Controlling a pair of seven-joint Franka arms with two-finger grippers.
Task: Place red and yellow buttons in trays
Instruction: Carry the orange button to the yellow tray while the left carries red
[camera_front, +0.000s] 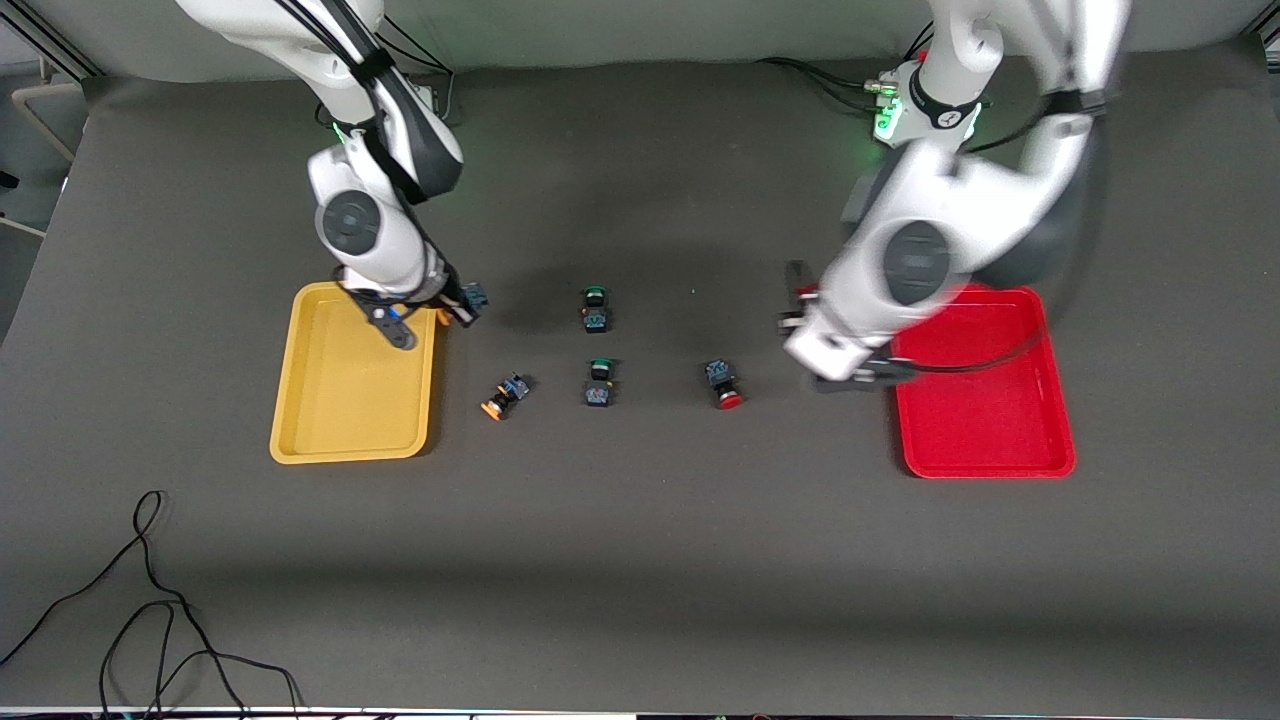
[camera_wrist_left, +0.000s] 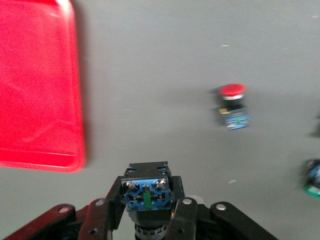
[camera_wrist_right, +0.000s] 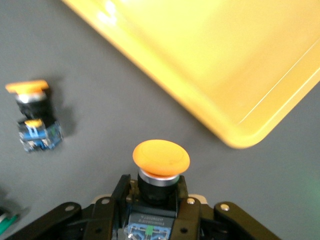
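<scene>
Yellow tray (camera_front: 350, 375) and red tray (camera_front: 985, 385) sit at opposite ends of the bench (camera_front: 640, 560), the yellow one toward the right arm's end, the red one toward the left arm's end; both appear empty.

Step in hand, as judged: each arm carries one button to its matching tray. To do it well, bring the held button fully over the tray floor, clear of the raised rim, lower it close to the floor, and only then part the fingers, so the small switch does not bounce or roll out.

Right end effector (camera_wrist_right: 155, 205): closed on a yellow-capped button (camera_wrist_right: 161, 157), cap pointing away from the wrist. It hangs over the bare bench just beside the yellow tray's corner, not yet over the floor.

Left end effector (camera_wrist_left: 147, 210): closed on a button body (camera_wrist_left: 147, 192), blue terminal face toward the camera; the cap is hidden. It is over the bench beside the red tray's edge; the arm is motion-blurred.

Remaining on the bench between the trays: one yellow button (camera_front: 503, 395), one red button (camera_front: 723, 383), and two green-capped switches (camera_front: 597, 308), all well apart
</scene>
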